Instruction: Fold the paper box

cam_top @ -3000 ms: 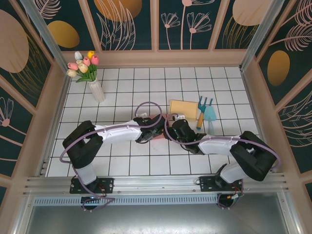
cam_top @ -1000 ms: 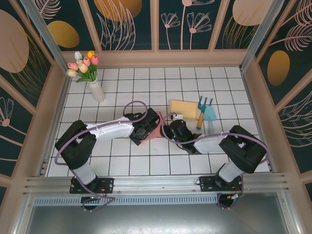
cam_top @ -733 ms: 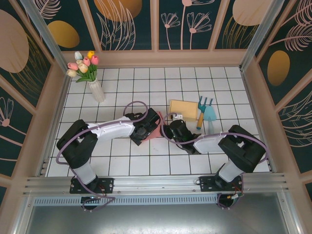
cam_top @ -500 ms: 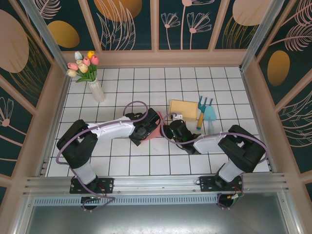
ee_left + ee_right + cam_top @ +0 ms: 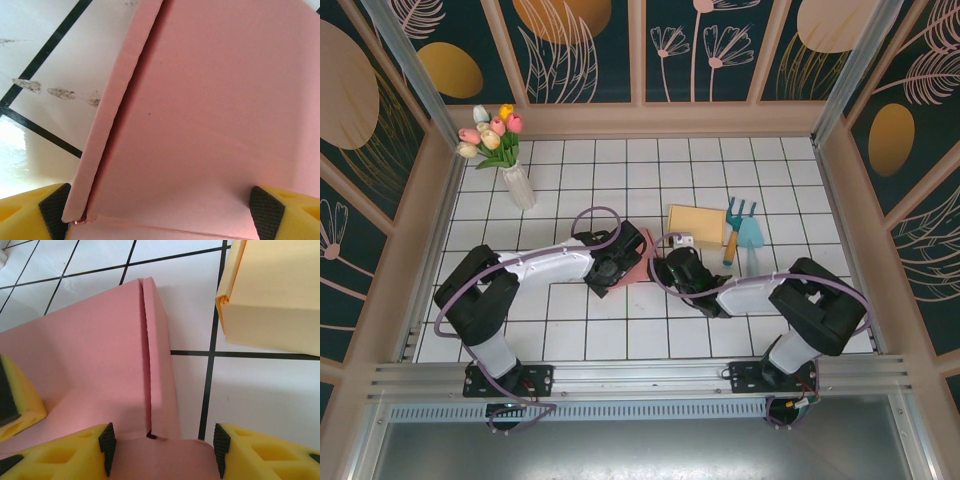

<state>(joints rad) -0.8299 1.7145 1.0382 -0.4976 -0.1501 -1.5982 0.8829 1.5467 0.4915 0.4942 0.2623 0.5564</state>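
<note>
The pink paper box (image 5: 640, 262) lies partly folded on the white tiled table, between my two grippers. My left gripper (image 5: 613, 262) is at its left side. In the left wrist view the jaws stand wide open (image 5: 160, 210) over a broad pink panel (image 5: 200, 125), which reaches past both pads; a narrow folded flap (image 5: 115, 115) runs along its left edge. My right gripper (image 5: 672, 268) meets the box from the right. Its pads (image 5: 162, 440) stand on either side of a pink end flap that fills the gap between them. A slit in the box (image 5: 148, 365) runs away from that flap.
A yellow box (image 5: 696, 225) sits just behind the right gripper, close to the pink one (image 5: 275, 295). Teal garden tools (image 5: 742, 235) lie to its right. A vase of tulips (image 5: 510, 165) stands at the back left. Wooden walls close in the table.
Since three seconds ago the left gripper has turned and the right one has shifted slightly left, and the pink box now stands tilted between them. Over the last second almost nothing has moved.
</note>
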